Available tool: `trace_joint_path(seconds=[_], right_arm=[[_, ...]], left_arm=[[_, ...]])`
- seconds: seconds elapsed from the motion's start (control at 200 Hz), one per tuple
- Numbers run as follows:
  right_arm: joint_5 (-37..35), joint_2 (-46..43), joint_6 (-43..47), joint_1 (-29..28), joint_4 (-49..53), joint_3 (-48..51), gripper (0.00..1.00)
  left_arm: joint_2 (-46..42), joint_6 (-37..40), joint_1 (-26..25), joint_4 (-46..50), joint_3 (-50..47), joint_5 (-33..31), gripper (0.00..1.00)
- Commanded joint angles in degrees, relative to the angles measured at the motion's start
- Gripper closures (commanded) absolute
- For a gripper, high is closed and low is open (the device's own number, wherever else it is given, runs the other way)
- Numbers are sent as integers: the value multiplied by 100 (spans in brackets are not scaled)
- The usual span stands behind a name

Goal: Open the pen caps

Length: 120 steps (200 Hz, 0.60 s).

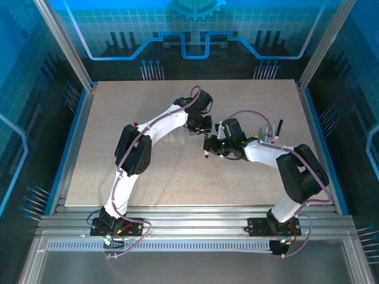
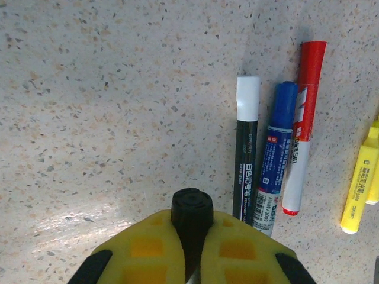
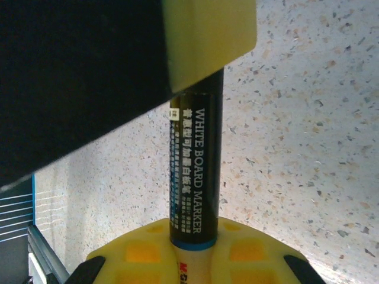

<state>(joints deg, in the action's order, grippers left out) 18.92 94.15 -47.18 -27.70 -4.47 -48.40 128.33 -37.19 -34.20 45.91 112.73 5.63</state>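
Clamping hard, the left hand (image 2: 192, 239) has its yellow pads (image 2: 148, 248) squeezed around a black pen cap (image 2: 192, 208) near the middle of the table (image 2: 89, 118). Facing it, the right hand (image 3: 195, 251) is pinched tight on that same pen's black barrel (image 3: 196, 165). Off to the right, more lie side by side on the table: a white-capped pen (image 2: 246, 154), a blue pen (image 2: 276, 148), a red pen (image 2: 303, 124), then yellow pens (image 2: 360, 186).

Left gripper's pad (image 3: 208, 41) is hiding the black marker's (image 3: 195, 171) top end, yellow highlighters (image 2: 358, 186) are running off the right edge, overhead pens (image 1: 269, 131) are reading too small.
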Motion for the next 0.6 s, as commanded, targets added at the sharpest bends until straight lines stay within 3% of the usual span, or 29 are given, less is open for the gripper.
trace_joint_path(seconds=[0.0, 0.065, 0.14, 0.25, 0.395, 0.595], right_arm=[[907, -339, 84, -248, 386, 244, 100], [1439, -1040, 123, -795, 1081, 692, 100], [981, -2097, -96, -1748, 1794, 1201, 100], [653, -3026, -294, -1750, 2406, 1446, 100], [352, -3191, 193, -809, 2872, 1099, 100], [-1838, -2406, 1276, 223, 4277, -138, 100]], left_arm=[[394, 82, 194, -12, 626, -471, 100], [807, 159, 457, 381, 1436, -565, 100], [1433, 300, 630, 983, 2773, -588, 100], [1957, 347, 616, 1559, 4119, -657, 100], [1328, 364, 537, 1133, 2977, -560, 100], [402, 623, 507, 904, 1283, -860, 100]])
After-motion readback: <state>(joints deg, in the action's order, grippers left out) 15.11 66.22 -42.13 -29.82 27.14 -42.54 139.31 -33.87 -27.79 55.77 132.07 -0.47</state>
